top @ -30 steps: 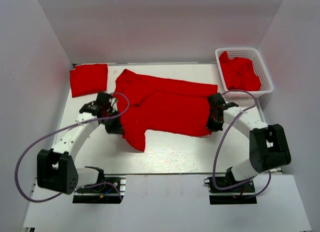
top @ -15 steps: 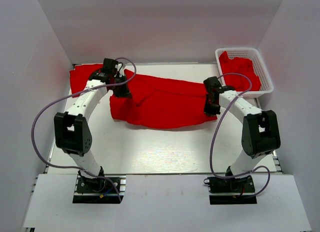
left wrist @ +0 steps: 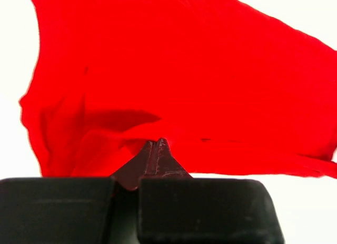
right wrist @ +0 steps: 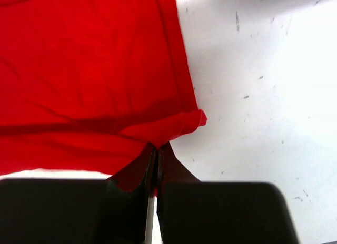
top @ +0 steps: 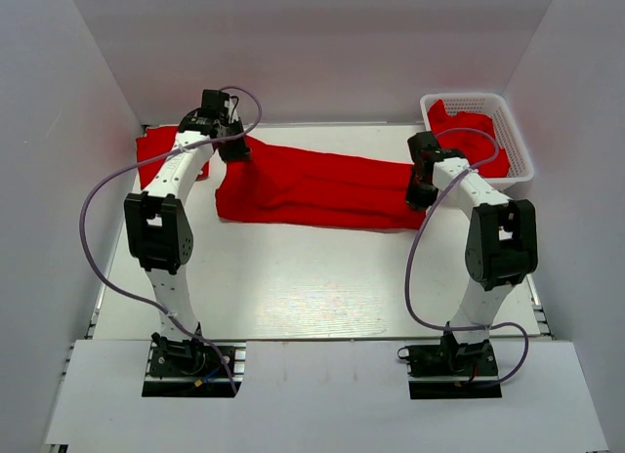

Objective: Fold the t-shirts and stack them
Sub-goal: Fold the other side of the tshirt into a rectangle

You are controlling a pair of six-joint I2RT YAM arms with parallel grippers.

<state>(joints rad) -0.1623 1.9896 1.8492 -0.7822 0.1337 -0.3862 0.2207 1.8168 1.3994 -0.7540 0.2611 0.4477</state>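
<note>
Wrist views alone show left hand and right hand each clamped on spread t-shirt. Top view alone: one folded t-shirt left of basket, more t-shirts inside, uncounted.

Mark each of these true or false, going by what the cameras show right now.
1. The left gripper and right gripper are both shut on the long t-shirt. True.
2. The white basket is empty. False: red cloth lies crumpled inside it.
3. The basket stands at the table's far right corner. True.
4. The right gripper holds the long t-shirt at its middle. False: it pinches the edge near a corner at the shirt's right end.
5. A folded t-shirt lies at the far left, partly hidden by the left arm. True.
</note>
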